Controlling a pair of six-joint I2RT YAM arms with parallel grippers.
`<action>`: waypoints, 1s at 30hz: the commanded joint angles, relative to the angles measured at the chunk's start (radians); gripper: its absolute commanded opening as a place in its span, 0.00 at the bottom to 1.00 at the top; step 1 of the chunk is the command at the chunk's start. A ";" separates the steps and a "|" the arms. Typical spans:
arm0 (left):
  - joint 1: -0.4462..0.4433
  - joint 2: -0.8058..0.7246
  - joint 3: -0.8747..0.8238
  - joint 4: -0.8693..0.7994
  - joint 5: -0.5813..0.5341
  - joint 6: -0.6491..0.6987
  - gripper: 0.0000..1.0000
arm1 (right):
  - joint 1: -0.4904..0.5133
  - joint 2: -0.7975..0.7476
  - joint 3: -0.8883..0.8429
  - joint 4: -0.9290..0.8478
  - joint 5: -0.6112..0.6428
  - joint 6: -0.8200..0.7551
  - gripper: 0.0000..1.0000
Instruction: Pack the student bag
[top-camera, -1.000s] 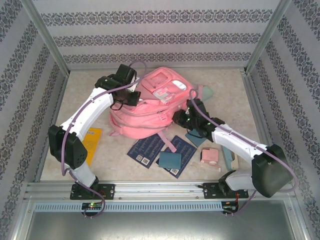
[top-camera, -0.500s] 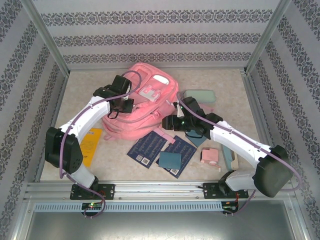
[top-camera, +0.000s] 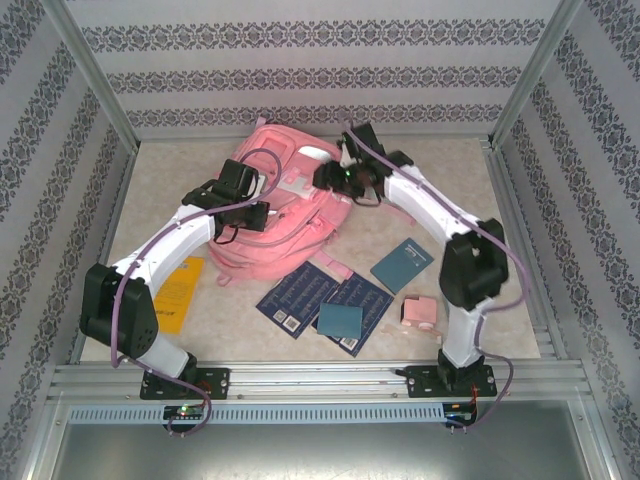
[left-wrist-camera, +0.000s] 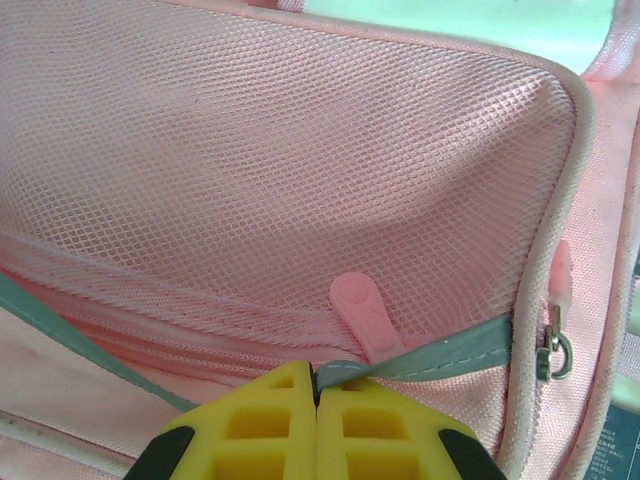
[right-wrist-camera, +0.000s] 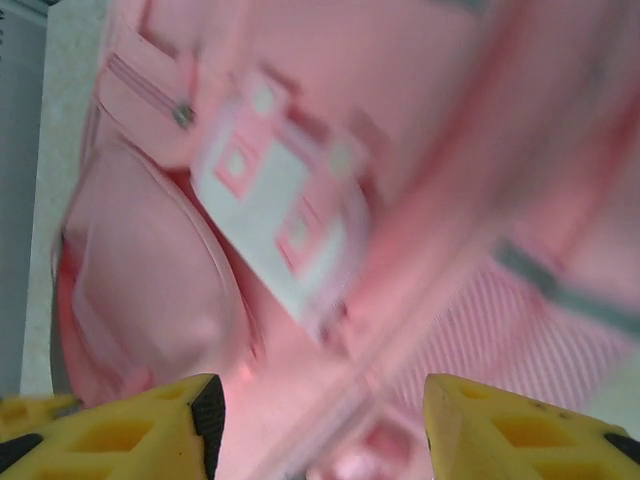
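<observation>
The student bag (top-camera: 295, 225) lies at the far middle of the surface (top-camera: 165, 170), its far-right end just under the open right tool (top-camera: 335, 178), while the closed left tool (left-wrist-camera: 316, 375) pinches a grey-green trim strip (left-wrist-camera: 450, 345) on its left side.

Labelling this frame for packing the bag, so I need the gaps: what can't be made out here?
Left wrist view: the shut left hand meets a grey strip on the student bag; its own fingers hide whether anything is pinched.
Right wrist view: motion blur smears the bag's white patch beyond the open right hand.
Top view: the left arm covers part of the yellow book; its cover is too small to read.
</observation>
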 joint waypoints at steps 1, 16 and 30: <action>0.009 -0.026 -0.012 0.076 0.036 0.014 0.00 | -0.009 0.155 0.223 -0.194 0.018 -0.134 0.55; 0.010 -0.011 -0.013 0.097 0.043 0.019 0.00 | -0.007 0.401 0.460 -0.289 -0.158 -0.136 0.40; 0.011 0.057 0.089 0.041 0.039 0.053 0.00 | -0.031 0.218 0.094 0.006 -0.269 0.014 0.00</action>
